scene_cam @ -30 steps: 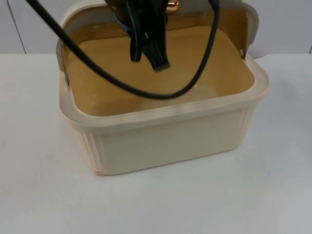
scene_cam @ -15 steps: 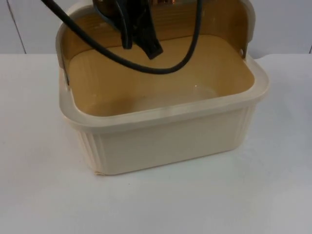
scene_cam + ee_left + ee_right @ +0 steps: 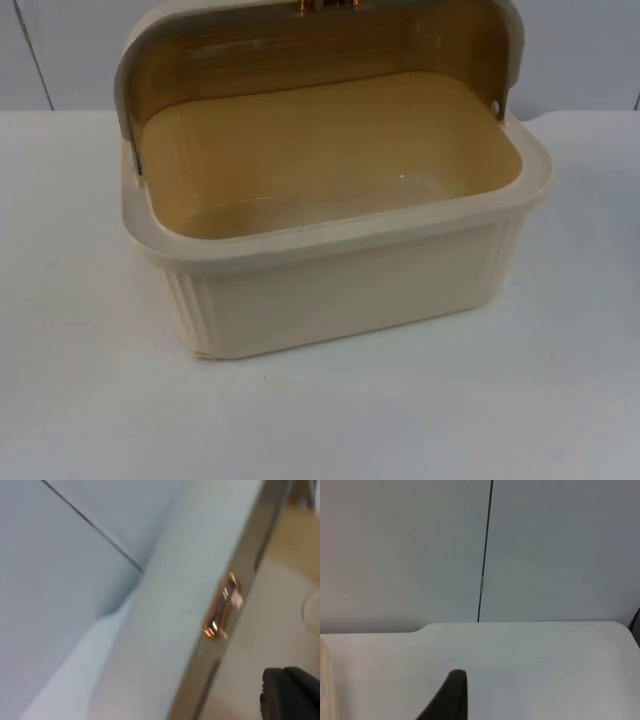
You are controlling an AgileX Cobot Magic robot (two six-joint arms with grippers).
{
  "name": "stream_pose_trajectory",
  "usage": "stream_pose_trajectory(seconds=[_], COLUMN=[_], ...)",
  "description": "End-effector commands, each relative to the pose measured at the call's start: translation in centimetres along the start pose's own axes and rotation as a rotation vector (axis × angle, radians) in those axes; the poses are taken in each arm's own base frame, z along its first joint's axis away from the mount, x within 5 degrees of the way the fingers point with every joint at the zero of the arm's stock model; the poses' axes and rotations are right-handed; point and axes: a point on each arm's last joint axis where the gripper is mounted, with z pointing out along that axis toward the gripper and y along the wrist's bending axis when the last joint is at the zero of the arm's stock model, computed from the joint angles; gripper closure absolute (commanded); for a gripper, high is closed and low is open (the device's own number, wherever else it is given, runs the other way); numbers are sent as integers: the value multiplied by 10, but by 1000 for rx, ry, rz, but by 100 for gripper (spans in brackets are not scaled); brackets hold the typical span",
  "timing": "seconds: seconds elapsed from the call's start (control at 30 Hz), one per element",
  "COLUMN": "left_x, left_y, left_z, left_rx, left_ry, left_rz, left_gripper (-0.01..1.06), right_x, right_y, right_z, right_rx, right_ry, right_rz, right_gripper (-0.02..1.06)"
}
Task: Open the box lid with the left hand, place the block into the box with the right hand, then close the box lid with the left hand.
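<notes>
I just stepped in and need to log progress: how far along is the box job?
The opening step looks done: the lid stands raised behind the box, its copper latch close to the left pincer. The inside of the box shows bare, so the block is not yet in. The right pincer waits over the white table. Placing the block and closing the lid are left.

Left gripper: matte black, rounded bulky fingertip, edges soft, possibly rubbery padding. Right gripper: one black fingertip, tapered to a blunt rounded point, smooth surface, no markings or screws seen.
</notes>
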Motion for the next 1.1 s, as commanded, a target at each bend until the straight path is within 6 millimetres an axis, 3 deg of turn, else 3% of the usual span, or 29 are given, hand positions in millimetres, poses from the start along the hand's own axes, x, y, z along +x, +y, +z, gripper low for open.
stream_pose_trajectory(seconds=[0.0,0.1,0.13,0.27,0.3,0.37,0.47,0.5,0.6,0.67,0.83,0.87,1.0,1.07], left_x=[-9,-18,-18,-22,-22,-22,-19,-19,-5,-3,30,30,59,65], left_y=[7,20,20,40,40,51,66,66,94,97,143,143,168,171], left_z=[-20,-53,-53,-95,-95,-114,-139,-139,-158,-160,-166,-166,-154,-146], left_rx=[-22,-96,-96,-247,-247,-347,-498,-498,-623,-629,-656,-656,-628,-600], left_ry=[-92,-227,-227,-361,-361,-418,-478,-478,-510,-516,-530,-530,-448,-402], left_rz=[-39,-41,-41,-60,-60,-70,-106,-106,-252,-275,-534,-534,-738,-759], left_gripper=[105,105,105,105,105,105,105,105,105,105,105,105,105,105], right_x=[-2,-2,-2,-2,-2,-2,-2,-2,-2,-2,-3,-3,-4,-4], right_y=[-1,-1,-1,-1,-1,-1,-1,-1,-1,-1,-1,-1,-1,-1], right_z=[-2,-2,-2,-2,-2,-2,-2,-2,-2,-2,-2,-2,-2,-2], right_rx=[6,6,6,6,6,6,6,6,6,6,1,1,-1,-1], right_ry=[-17,-17,-17,-17,-17,-17,-17,-17,-17,-17,-26,-26,-32,-32], right_rz=[12,12,12,12,12,12,12,12,12,12,15,15,17,17], right_gripper=[6,6,6,6,6,6,6,6,6,6,6,6,6,6])
